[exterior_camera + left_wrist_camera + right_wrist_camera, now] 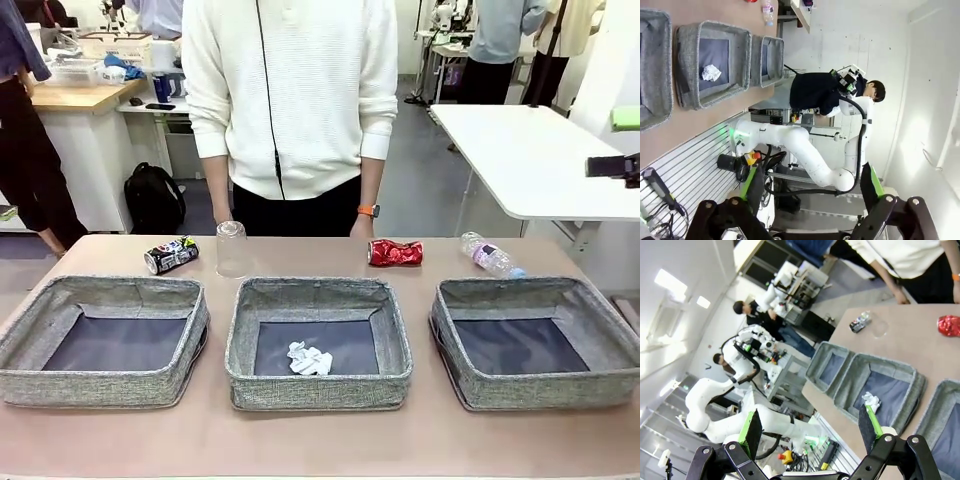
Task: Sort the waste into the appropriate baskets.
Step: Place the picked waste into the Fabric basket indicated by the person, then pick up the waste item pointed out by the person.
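Note:
Three grey woven baskets stand in a row: left (100,385), middle (318,388), right (545,392). A crumpled white paper wad (309,359) lies in the middle one. Behind them on the table are a dark printed can (171,255), an upturned clear cup (232,248), a crushed red can (395,252) and a clear bottle (490,255). My left gripper (812,195) is open and empty, well back from the baskets, with the paper wad (711,73) far off. My right gripper (812,432) is likewise open and empty, pointing nearly level, high above the table.
A person in a white sweater (290,90) stands at the table's far edge, hands hanging near the cup and red can. A white table (530,160) stands behind on the right. Bare tabletop (320,440) runs in front of the baskets.

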Action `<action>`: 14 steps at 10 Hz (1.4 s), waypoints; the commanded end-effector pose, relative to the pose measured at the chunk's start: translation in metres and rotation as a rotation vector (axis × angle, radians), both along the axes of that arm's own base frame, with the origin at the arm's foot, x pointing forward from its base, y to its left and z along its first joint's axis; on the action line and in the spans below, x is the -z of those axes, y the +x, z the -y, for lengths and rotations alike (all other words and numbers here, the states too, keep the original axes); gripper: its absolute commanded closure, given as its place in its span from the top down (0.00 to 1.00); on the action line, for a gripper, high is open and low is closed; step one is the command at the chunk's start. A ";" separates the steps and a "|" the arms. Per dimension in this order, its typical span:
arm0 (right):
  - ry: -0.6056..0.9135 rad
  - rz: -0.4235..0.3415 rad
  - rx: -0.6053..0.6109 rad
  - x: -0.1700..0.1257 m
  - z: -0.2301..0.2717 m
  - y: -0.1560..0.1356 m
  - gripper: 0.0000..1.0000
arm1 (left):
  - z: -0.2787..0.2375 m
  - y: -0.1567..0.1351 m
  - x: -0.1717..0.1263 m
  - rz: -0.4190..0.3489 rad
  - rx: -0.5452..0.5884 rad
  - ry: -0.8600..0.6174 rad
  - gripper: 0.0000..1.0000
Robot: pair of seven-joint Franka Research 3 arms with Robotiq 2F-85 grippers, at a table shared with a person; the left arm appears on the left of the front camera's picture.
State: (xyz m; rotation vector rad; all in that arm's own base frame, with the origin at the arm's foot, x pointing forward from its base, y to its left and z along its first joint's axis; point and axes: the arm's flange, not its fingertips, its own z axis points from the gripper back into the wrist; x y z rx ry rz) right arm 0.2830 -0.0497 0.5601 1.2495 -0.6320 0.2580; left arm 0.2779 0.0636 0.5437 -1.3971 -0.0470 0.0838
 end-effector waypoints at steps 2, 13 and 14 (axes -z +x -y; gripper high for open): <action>0.020 0.034 -0.005 -0.001 -0.001 0.003 1.00 | 0.023 0.019 -0.002 0.022 0.022 0.019 1.00; 0.020 0.034 -0.005 -0.001 -0.001 0.003 1.00 | 0.023 0.019 -0.002 0.022 0.022 0.019 1.00; 0.020 0.034 -0.005 -0.001 -0.001 0.003 1.00 | 0.023 0.019 -0.002 0.022 0.022 0.019 1.00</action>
